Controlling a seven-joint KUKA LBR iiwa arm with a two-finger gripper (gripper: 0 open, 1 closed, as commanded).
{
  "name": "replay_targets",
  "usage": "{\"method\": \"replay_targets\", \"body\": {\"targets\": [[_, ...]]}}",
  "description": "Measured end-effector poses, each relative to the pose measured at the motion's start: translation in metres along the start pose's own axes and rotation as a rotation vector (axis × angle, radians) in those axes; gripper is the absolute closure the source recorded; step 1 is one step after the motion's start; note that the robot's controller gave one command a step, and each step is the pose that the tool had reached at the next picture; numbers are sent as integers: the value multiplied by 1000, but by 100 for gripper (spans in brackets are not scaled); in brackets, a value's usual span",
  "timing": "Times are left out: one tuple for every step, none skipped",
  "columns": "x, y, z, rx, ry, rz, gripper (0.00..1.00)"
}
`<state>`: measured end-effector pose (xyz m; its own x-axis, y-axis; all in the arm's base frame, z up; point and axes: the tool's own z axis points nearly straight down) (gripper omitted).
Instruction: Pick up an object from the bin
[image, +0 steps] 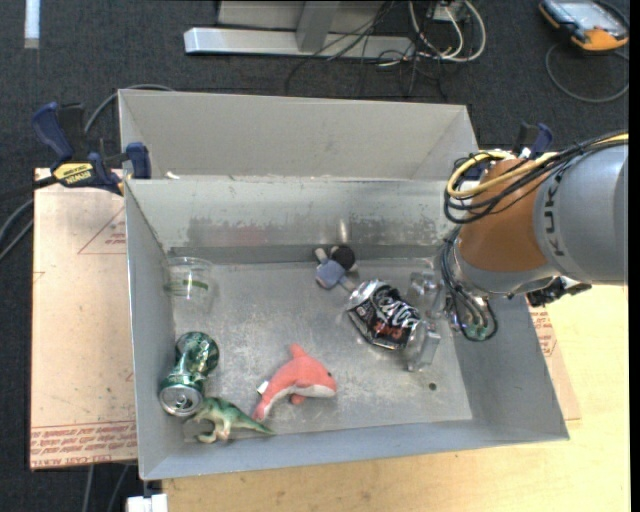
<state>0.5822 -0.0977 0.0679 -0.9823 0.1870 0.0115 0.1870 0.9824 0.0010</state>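
My gripper (424, 325) is low over the right part of the bin floor. Its two clear plastic fingers stand apart, one toward the back (429, 291) and one toward the front (421, 356), so it is open. A crushed black, white and red can (382, 314) lies right beside the fingers on their left, and its right edge reaches the gap between them. I cannot tell whether the fingers touch it. A small blue and black thing (335, 264) rests against the back wall, a little beyond the can.
A pink dolphin toy (296, 385) lies at the front middle. A dented green can (190, 371) and a green dinosaur (226, 420) sit in the front left corner. A clear plastic cup (188, 278) lies at the back left. The arm comes in over the right wall.
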Motion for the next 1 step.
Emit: {"method": "replay_targets", "body": {"targets": [[-24,26,-12,1,-17,-232,100]]}}
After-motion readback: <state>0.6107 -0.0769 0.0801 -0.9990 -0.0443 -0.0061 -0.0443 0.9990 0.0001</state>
